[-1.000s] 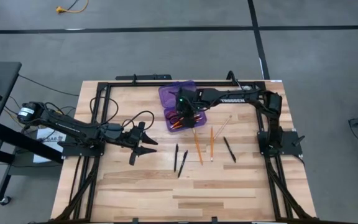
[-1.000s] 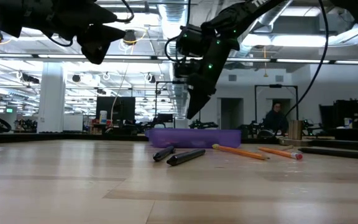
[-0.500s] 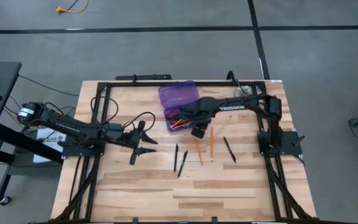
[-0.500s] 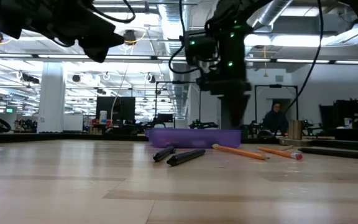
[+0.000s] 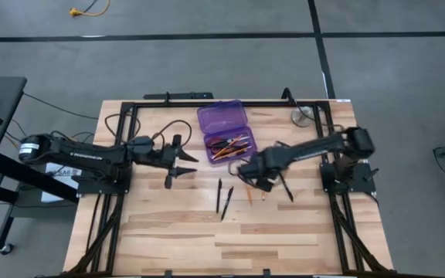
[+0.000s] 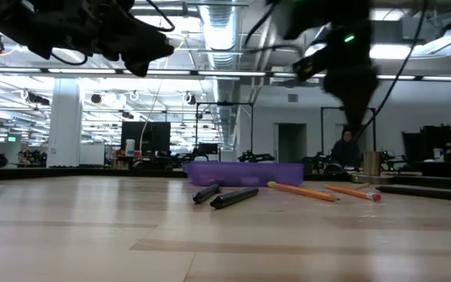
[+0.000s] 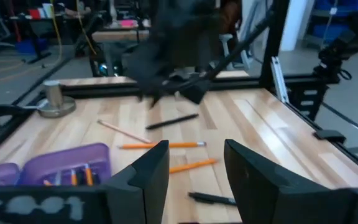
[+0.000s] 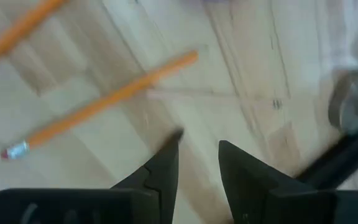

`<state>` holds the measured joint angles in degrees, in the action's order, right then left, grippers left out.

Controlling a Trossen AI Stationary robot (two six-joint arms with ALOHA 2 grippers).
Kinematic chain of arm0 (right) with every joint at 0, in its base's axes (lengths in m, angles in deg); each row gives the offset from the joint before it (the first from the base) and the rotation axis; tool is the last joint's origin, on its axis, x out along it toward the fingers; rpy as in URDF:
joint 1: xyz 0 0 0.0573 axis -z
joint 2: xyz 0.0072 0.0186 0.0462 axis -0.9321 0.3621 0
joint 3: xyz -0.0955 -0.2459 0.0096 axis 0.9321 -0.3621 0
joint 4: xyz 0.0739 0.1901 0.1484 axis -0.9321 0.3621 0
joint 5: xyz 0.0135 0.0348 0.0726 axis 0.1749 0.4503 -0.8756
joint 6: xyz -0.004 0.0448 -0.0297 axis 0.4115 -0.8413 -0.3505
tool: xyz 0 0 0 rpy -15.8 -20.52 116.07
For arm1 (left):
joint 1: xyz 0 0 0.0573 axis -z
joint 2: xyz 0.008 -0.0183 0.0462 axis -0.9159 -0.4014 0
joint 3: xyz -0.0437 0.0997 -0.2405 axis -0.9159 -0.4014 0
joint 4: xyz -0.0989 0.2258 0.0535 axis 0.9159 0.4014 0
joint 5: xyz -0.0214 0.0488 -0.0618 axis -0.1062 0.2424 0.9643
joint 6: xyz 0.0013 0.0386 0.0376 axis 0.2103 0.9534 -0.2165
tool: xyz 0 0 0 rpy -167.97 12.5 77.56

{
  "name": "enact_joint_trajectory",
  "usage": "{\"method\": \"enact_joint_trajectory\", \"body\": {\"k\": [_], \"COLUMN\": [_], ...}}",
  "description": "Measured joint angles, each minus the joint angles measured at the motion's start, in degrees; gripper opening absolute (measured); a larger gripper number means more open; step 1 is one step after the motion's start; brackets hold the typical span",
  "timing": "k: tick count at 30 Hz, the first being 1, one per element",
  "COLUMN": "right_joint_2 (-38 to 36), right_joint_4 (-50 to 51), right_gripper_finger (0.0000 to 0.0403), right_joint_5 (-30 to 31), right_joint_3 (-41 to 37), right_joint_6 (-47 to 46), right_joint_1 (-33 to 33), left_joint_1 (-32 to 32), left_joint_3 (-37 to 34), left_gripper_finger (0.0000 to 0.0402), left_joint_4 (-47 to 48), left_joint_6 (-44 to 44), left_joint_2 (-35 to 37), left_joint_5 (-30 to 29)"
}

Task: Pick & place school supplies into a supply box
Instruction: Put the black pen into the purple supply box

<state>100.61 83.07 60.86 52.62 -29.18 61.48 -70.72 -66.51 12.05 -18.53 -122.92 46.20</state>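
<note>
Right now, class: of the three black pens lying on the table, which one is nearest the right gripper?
The lone black pen lying right of the pencils, just beside the right gripper. The other two pens lie side by side, farther toward the left arm.

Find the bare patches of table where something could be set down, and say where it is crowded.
Free: the table's near half, below the two black pens, and the strip between the left gripper and the purple pencil case. Crowded: around the right gripper, over pencils and a pen.

My right gripper [image 8: 194,163] hangs over the bench [image 8: 253,74], fingers [image 8: 160,171] parted, nothing between them. Just ahead lies an orange pencil [image 8: 101,104]; I see another pencil's end [image 8: 17,28] beyond.
</note>
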Motion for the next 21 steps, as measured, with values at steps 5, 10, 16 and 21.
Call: {"method": "enact_joint_trajectory", "body": {"k": [5, 10, 16, 21], "right_joint_2": [-9.3, -16.0, -17.2, -17.2], "right_joint_4": [-4.9, -16.1, -20.4, -22.1], "right_gripper_finger": [0.0109, 0.0109, 0.0109, 0.0113], "right_joint_5": [3.1, 3.8, 2.3, 2.0], "right_joint_3": [-9.2, -19.5, -26.4, -28.1], "right_joint_6": [-15.5, -30.1, -42.6, -46.8], "right_joint_1": [-6.2, -11.1, -15.6, -18.3], "left_joint_1": [-2.8, -3.0, -2.8, -2.8], "left_joint_3": [0.0, 0.0, 0.0, 0.0], "left_gripper_finger": [0.0144, 0.0144, 0.0144, 0.0144], "left_joint_4": [0.3, 0.7, 1.4, 1.9], "left_joint_6": [0.0, 0.0, -0.8, -2.0], "left_joint_2": [0.0, 0.0, 0.0, 0.0], "left_joint_5": [0.6, 0.7, 2.3, 2.3]}}
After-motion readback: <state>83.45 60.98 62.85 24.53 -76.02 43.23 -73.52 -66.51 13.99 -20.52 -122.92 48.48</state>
